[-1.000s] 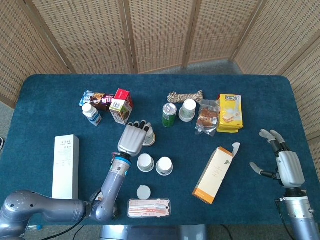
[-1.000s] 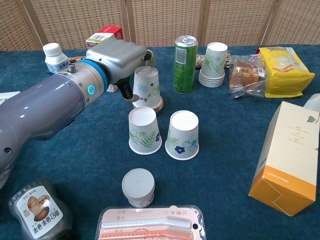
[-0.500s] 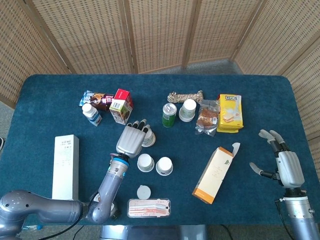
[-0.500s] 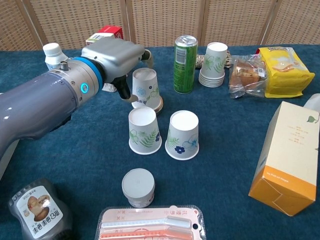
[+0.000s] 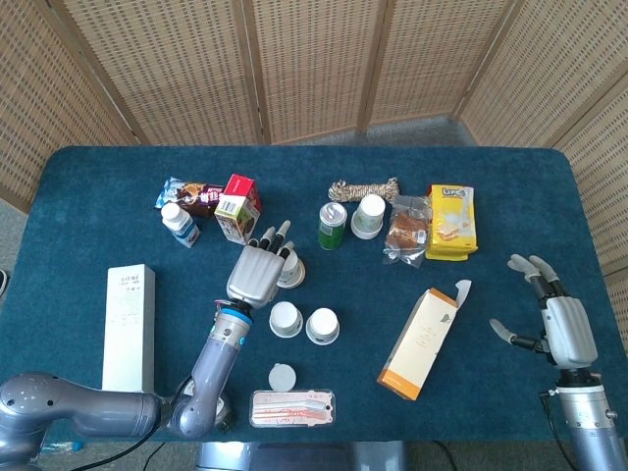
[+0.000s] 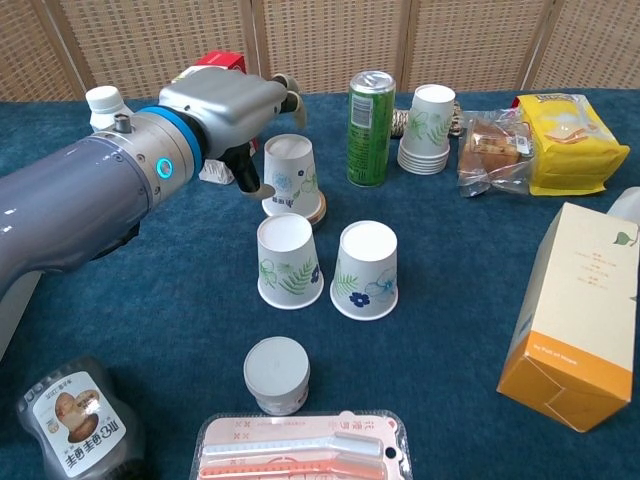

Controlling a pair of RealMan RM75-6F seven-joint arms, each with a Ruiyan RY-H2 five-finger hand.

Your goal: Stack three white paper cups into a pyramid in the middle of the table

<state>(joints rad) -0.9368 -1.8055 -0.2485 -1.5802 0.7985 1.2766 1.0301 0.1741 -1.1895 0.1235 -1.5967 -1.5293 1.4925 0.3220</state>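
While metal left hand (image 6: pixel 225 105) hovers — tapered floral paper cup (image 6: pixel 290 176) beside it

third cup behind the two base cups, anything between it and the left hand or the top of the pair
Nothing visible does. The left hand is right beside the third cup, and the space between that cup and the two base cups is bare table. The green can stands off to the right.

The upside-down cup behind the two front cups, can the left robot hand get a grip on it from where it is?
Probably yes. The left robot hand hangs right beside that cup, fingers apart, with nothing between them. The green can stands off to the other side.
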